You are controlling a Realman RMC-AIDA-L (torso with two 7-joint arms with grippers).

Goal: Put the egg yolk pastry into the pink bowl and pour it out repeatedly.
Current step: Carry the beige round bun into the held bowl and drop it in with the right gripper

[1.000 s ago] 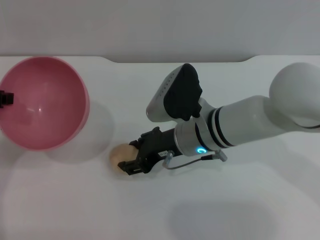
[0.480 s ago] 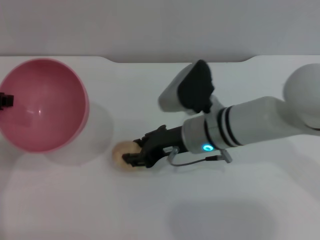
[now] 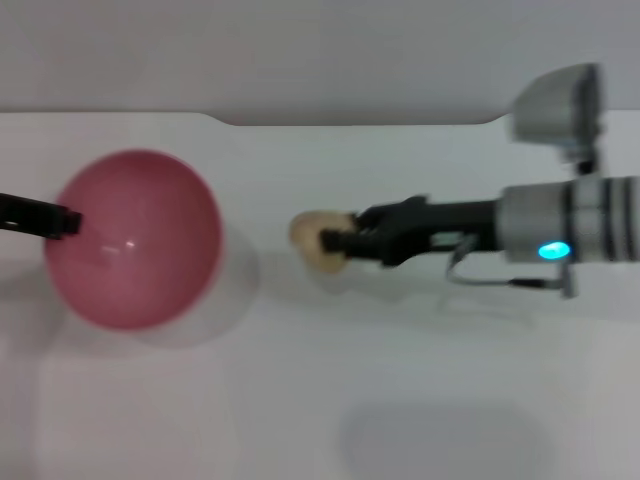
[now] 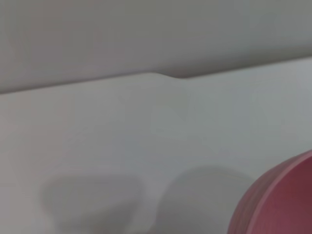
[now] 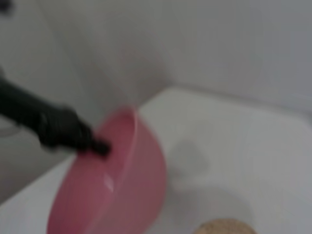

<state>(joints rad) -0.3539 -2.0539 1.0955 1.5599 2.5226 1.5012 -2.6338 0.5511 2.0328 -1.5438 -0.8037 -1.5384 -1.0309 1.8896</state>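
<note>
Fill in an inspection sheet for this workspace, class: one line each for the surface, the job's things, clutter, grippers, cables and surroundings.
Surface: white table, shadows only.
Job's things: egg yolk pastry held off the table, right of the pink bowl; the bowl holds nothing.
Clutter: nothing seen.
Grippers: right gripper shut on the pastry; left gripper at the bowl's left rim, apparently gripping it.
Cables: thin grey cable looping under the right wrist.
Surroundings: plain grey wall behind the table.

A plain white tabletop [image 3: 330, 400] carries only soft grey shadows; the pink bowl [image 3: 135, 240] is held above it.
</note>
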